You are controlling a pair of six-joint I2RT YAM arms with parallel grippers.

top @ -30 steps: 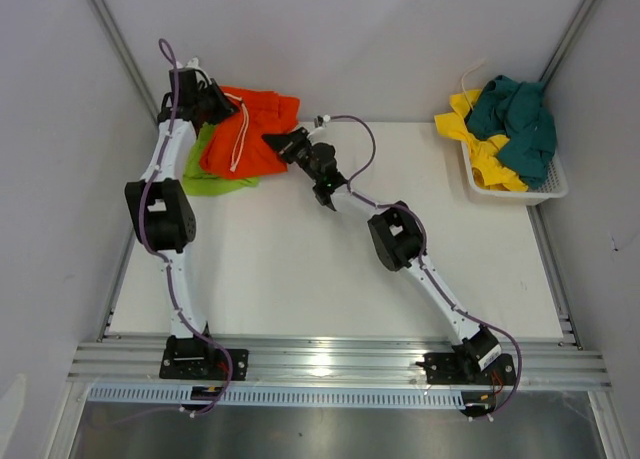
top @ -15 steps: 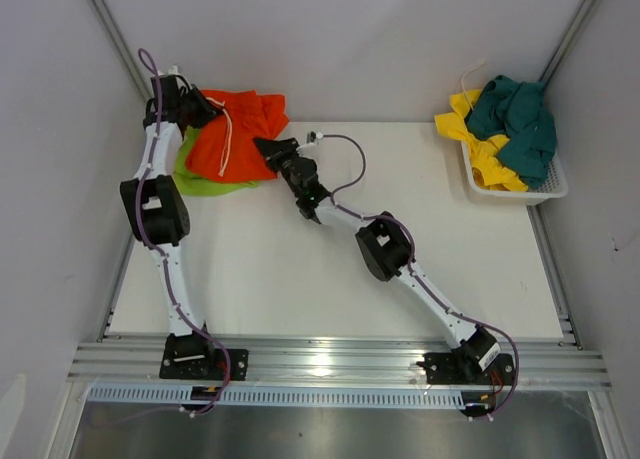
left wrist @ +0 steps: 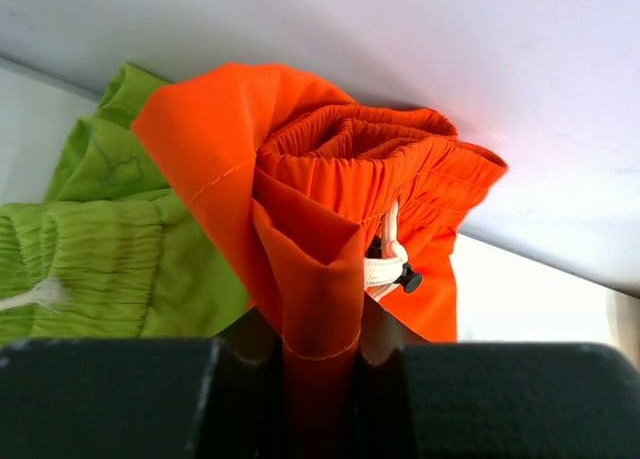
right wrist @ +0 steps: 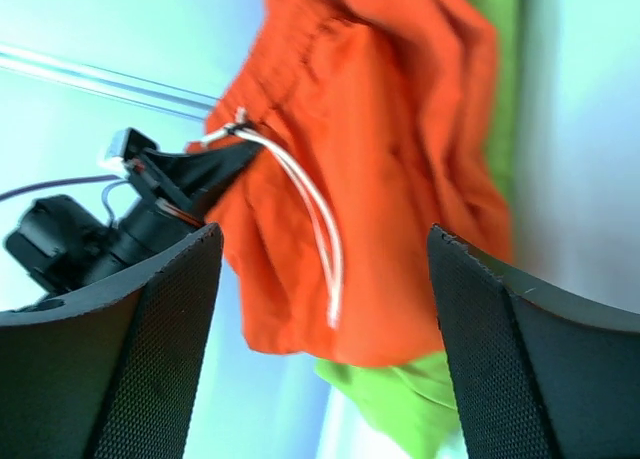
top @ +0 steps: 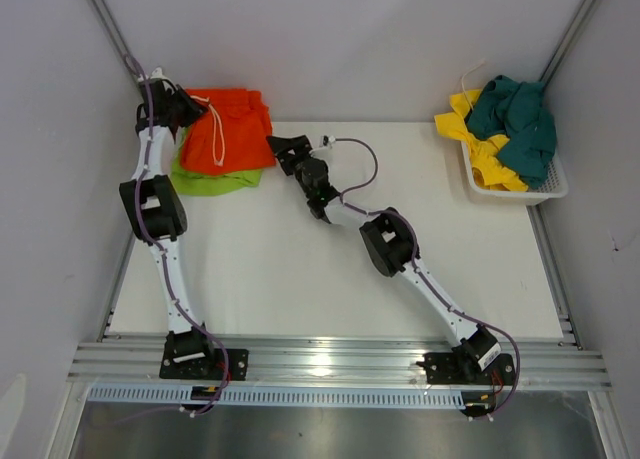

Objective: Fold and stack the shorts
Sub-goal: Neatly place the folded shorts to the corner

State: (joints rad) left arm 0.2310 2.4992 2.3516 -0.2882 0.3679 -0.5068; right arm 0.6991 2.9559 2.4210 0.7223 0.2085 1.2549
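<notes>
Just released on the right: right end effector spread wide, holding nothing, just beside the right edge of the orange pair and apart from the cloth; from the right wrist, only open air between the fingers, with orange cloth and its white drawstring beyond; clenched on the left: left end effector pinching a folded edge of that same orange pair at the far left corner of the tabletop; orange pair bunched on top of the lime green pair, green showing along the near and left sides; judged as the stacking of this pair nearly done, one grip off and the other yet to let go, perhaps with some smoothing needed; yellow pair and teal pair heaped in the basket at the far right corner, so about half the job left; against a second ago: right end effector then at the orange cloth's right edge, now off it; orange pair carried further into the far left corner and sitting squarer over the green; left arm swung further left with it
</notes>
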